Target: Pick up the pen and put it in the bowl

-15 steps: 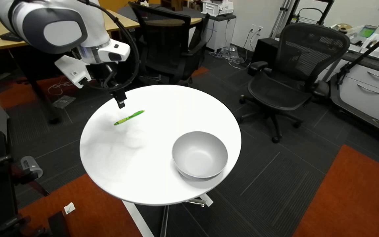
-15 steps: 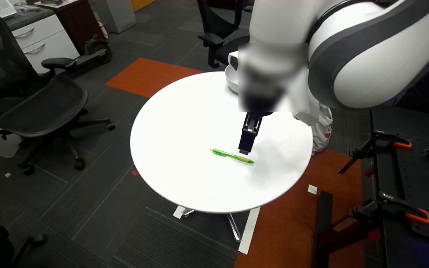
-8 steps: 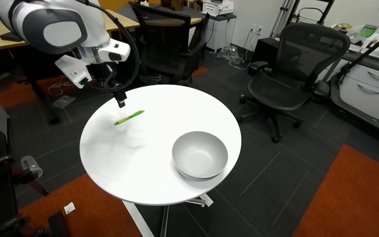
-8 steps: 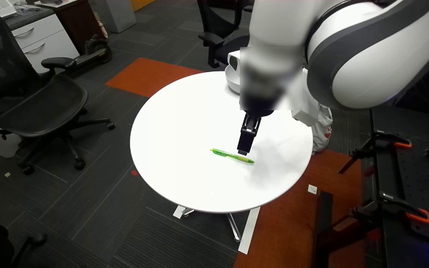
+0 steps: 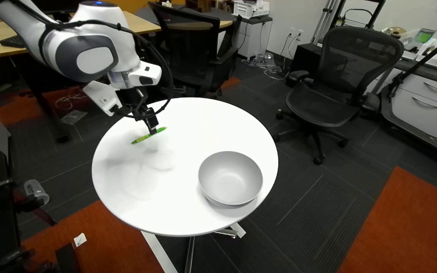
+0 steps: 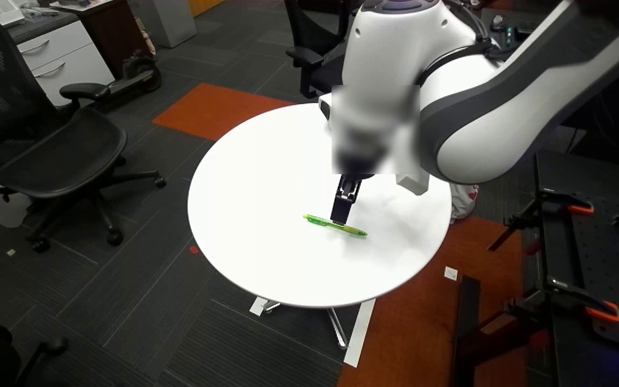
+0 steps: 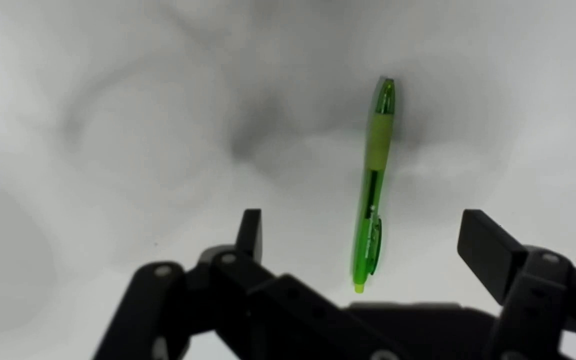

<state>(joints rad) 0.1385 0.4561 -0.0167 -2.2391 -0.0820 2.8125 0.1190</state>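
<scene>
The bright green pen (image 5: 139,139) lies flat on the white round table (image 5: 165,204). It also shows in an exterior view (image 6: 353,230) and in the wrist view (image 7: 379,142). My gripper (image 5: 152,132) is low over the pen, and in an exterior view its fingertip (image 6: 339,221) overlaps the pen's middle. In the wrist view the gripper (image 7: 360,214) is open, with the pen's clip end between the spread fingers, touching neither. How high the fingertips are above the table I cannot tell. The grey bowl (image 5: 230,180) stands upright with nothing in it; the arm hides it in an exterior view.
The bowl stands near the table's edge, away from the pen. A black office chair (image 5: 340,83) stands beside the table. A dark bench with orange-handled clamps (image 6: 581,208) is on the arm's side. A black cable loops round the wrist.
My gripper has come down and a little across toward the pen. The pen and the bowl have not moved.
</scene>
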